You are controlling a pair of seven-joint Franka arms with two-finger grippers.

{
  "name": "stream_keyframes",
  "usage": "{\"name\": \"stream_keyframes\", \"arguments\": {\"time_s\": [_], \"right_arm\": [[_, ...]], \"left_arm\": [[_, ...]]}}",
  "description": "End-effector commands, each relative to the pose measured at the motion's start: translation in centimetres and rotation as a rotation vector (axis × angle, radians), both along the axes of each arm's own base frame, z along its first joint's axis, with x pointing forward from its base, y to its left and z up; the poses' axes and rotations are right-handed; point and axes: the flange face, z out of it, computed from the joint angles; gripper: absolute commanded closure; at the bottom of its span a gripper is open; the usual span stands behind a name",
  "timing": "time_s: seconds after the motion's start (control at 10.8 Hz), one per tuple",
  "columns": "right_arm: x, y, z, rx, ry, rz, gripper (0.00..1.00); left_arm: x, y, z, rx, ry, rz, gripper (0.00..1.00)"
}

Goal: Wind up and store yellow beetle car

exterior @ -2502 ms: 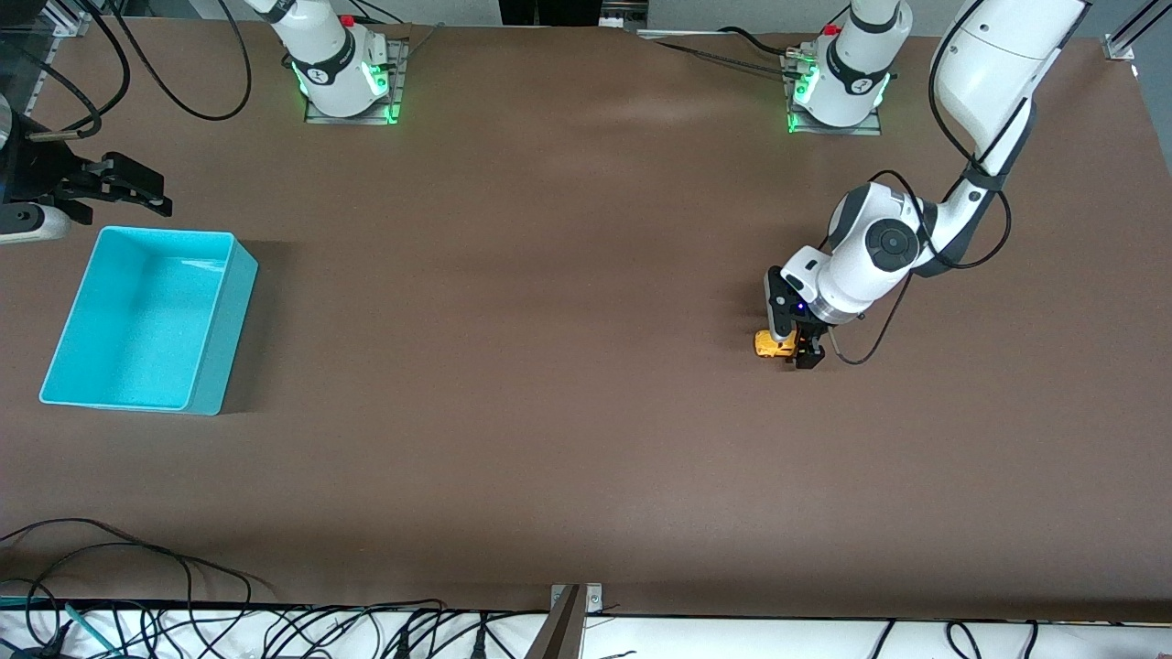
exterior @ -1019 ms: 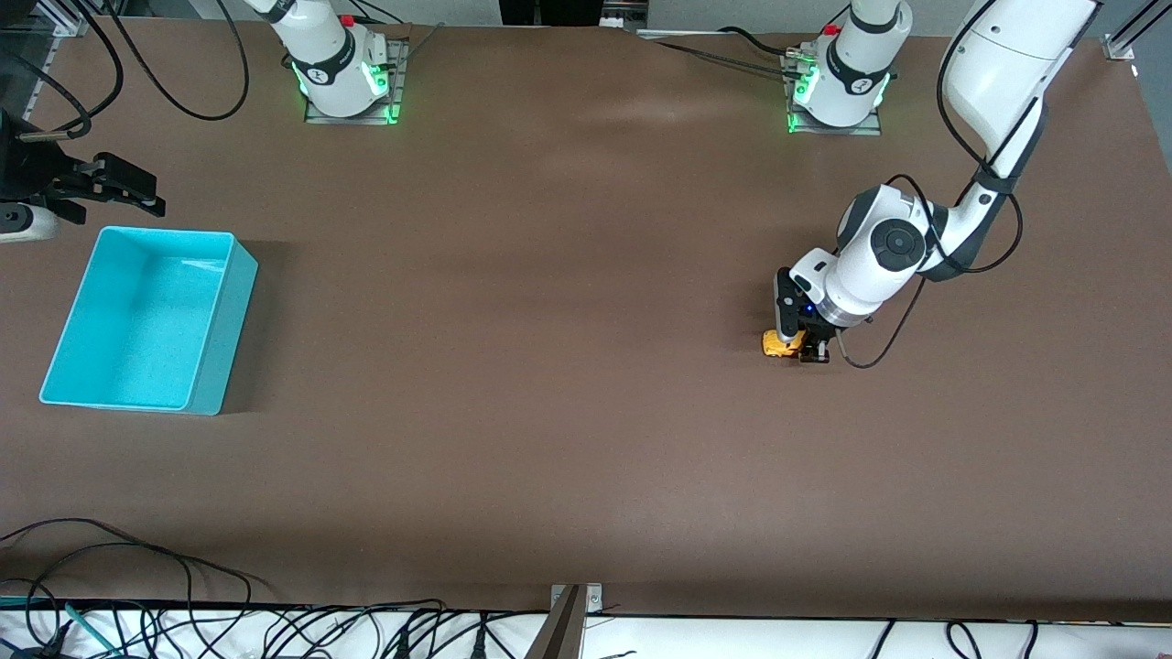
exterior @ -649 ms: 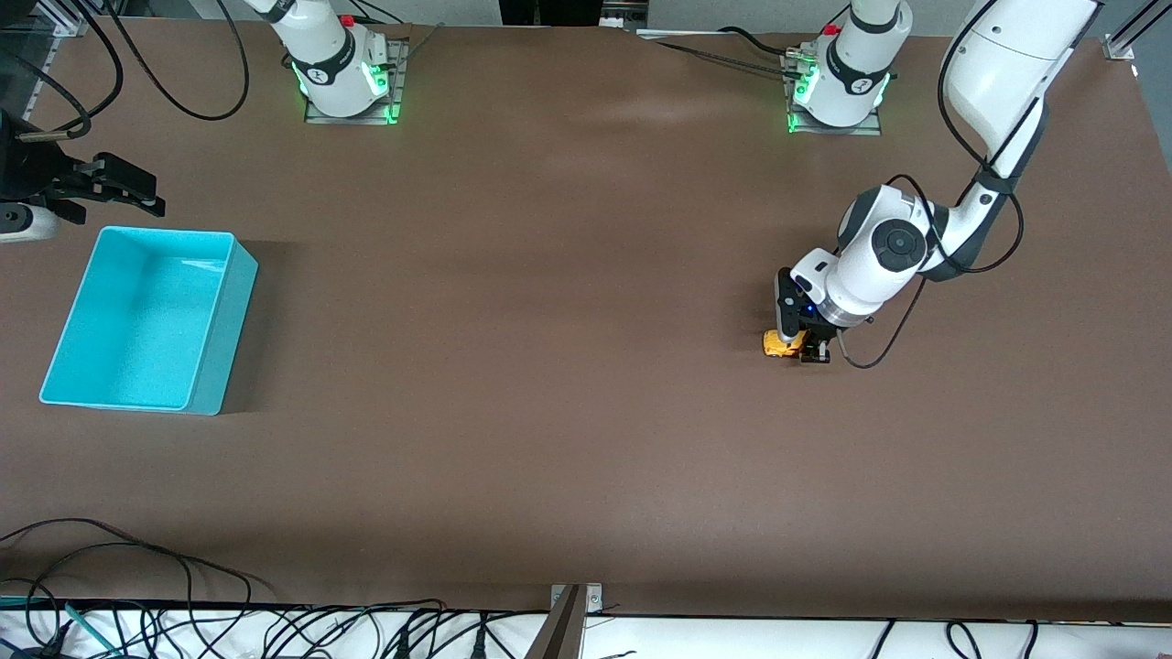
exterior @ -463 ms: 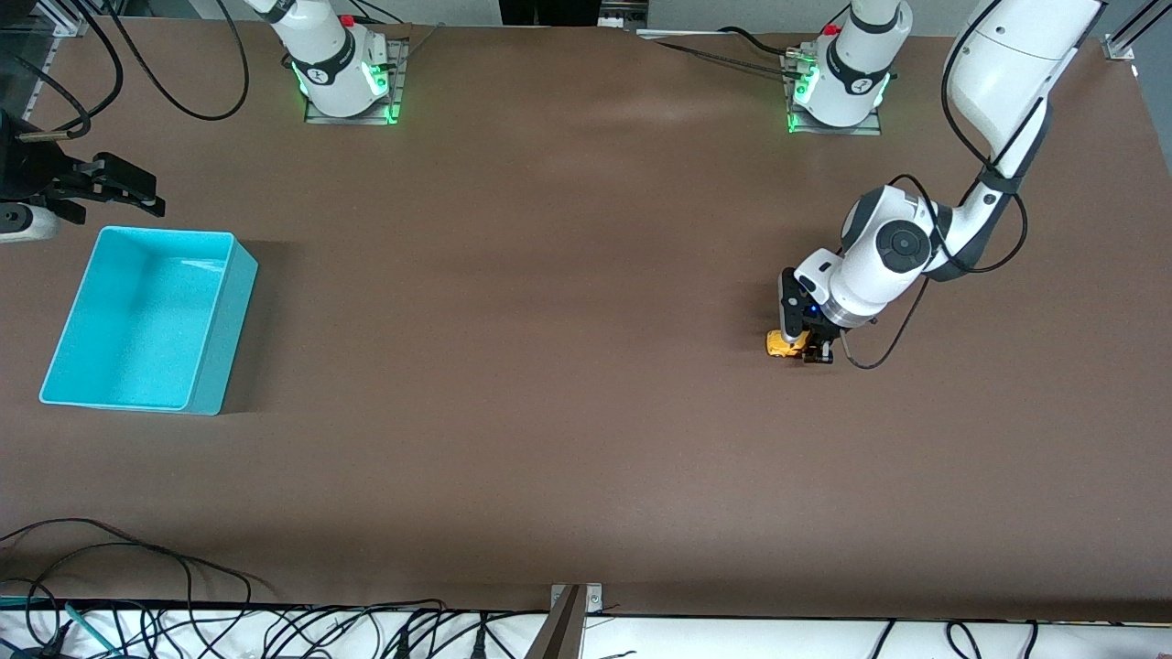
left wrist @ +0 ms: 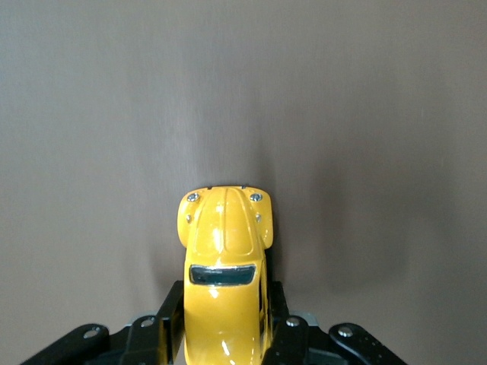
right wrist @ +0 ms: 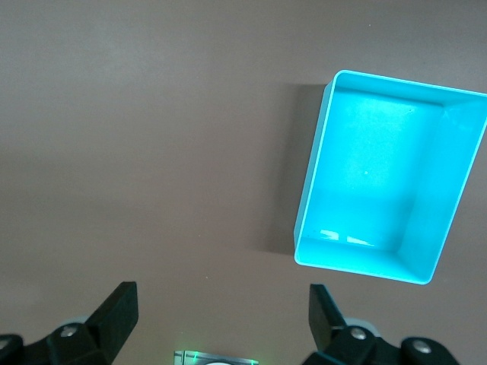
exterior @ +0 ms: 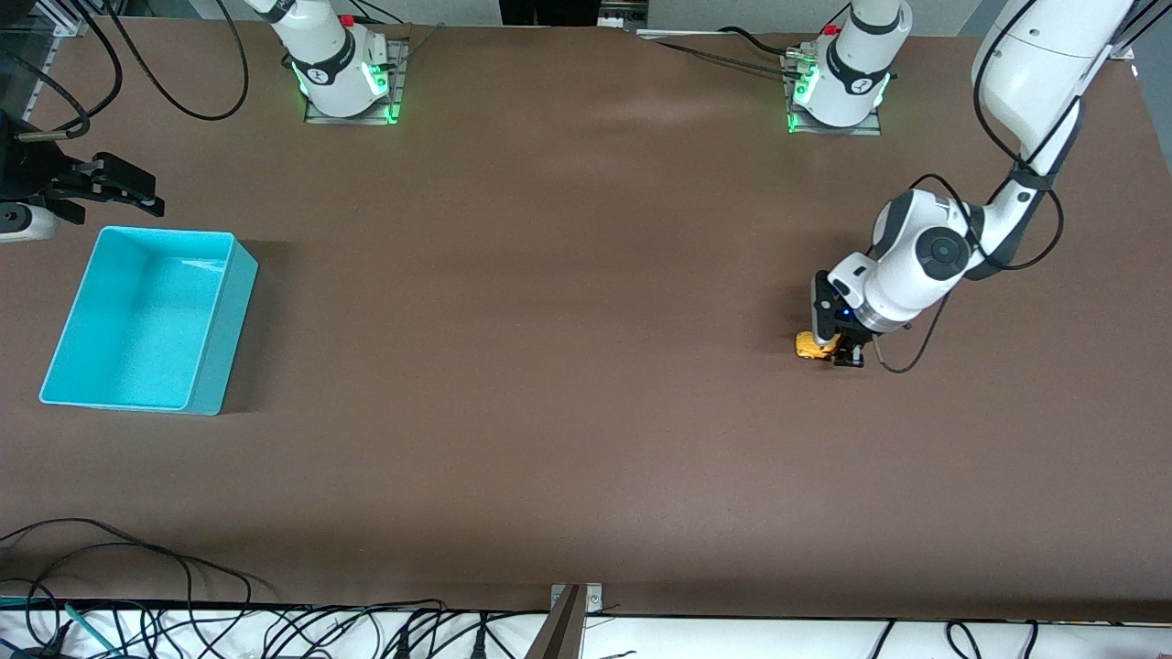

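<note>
Left claw (exterior: pixel 841 351) clenched on yellow beetle car (exterior: pixel 811 346) on table, right claw (exterior: pixel 110 188) released near cyan bin (exterior: pixel 224 339)

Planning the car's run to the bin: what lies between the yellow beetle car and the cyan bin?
Nothing: the front view shows bare brown table between the yellow beetle car and the cyan bin.

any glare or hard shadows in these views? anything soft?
Front view: even light, soft shadow beside the cyan bin, pale sheen on the table. Left wrist view: sharp, small highlights on the yellow car clamped in the left gripper. Right wrist view: bright glare patches on the bin floor; open right gripper slightly soft.
</note>
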Motion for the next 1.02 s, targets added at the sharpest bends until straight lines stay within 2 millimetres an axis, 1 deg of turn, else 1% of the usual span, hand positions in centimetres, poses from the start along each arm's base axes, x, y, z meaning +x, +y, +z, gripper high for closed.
{"name": "stream_keyframes", "arguments": {"time_s": [0.0,0.28,0.56,0.65,0.74,0.93], "right_arm": [[-0.2,-0.2,0.6,0.023,-0.002,0.01,0.0],[-0.2,-0.3,0.6,0.023,-0.004,0.01,0.0],[-0.2,-0.6,0.6,0.023,-0.004,0.005,0.0],[-0.2,-0.6,0.6,0.027,-0.004,0.014,0.0],[-0.2,-1.1,0.6,0.04,-0.005,0.011,0.0],[-0.2,-1.6,0.6,0.048,-0.004,0.005,0.0]], "left_arm": [[-1.1,4.1,-4.2,0.017,0.068,-0.023,0.9],[-1.2,7.4,-4.4,0.03,0.073,0.019,0.9],[-1.3,10.6,-4.6,0.052,0.077,-0.002,0.9],[-1.4,11.2,-4.7,0.053,0.078,0.0,0.89],[-1.5,12.0,-4.7,0.058,0.08,0.011,0.89],[-1.6,12.6,-4.7,0.058,0.081,0.02,0.89]]}}
